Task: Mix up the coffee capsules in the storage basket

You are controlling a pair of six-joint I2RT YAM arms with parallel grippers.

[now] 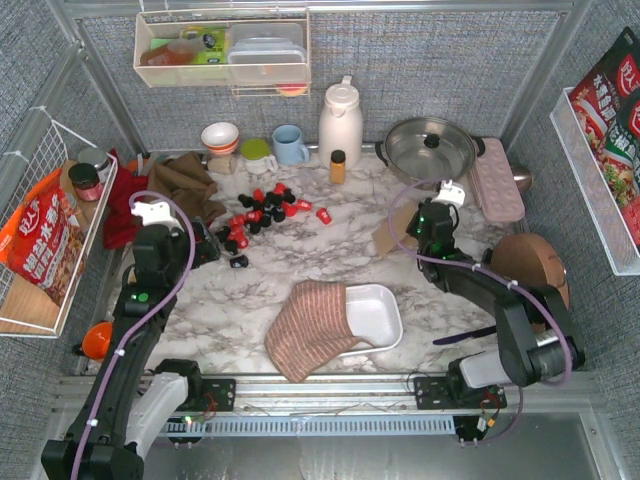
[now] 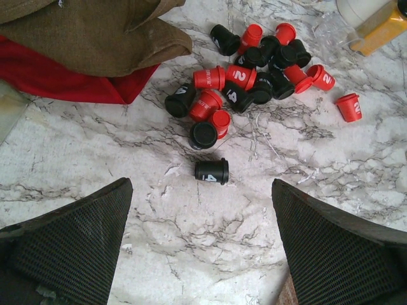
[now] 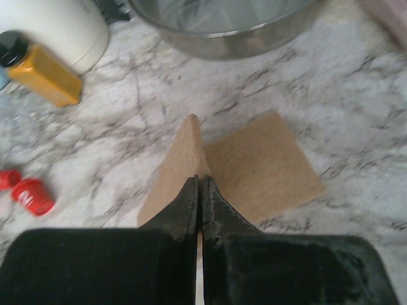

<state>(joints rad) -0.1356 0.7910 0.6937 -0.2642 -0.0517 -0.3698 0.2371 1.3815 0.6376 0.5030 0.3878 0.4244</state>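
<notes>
The coffee capsules point(image 1: 265, 210) are not sitting in the storage basket point(image 1: 380, 310) at all. They are lying as a loose red-and-black pile on the marble counter point(image 1: 250, 300) in the upper middle of the overhead view, while the basket is resting well apart from them at the lower centre, with a striped cloth point(image 1: 305, 330) draping over its left half. The left end effector point(image 2: 200, 210) is hovering with its fingers spread wide and gripping nothing. In its wrist view it is facing a lone black capsule point(image 2: 212, 171) that is lying on its side just below the pile. The right end effector point(image 3: 198, 190) is pressing its fingers fully together on a folded tan card point(image 3: 254, 165), with the card caught between them. Several risks are showing here. The lone capsule, being on its side, is likely to roll away if one finger is touching it first. Wide fingers coming down into the dense pile could be scattering pods toward the brown cloth point(image 2: 95, 32) at the upper left, or toward the amber bottle point(image 1: 338, 166). The cloth covering the basket is also narrowing the opening, so a dropped capsule could be landing on fabric and sliding onto the counter instead of joining a mix inside.
</notes>
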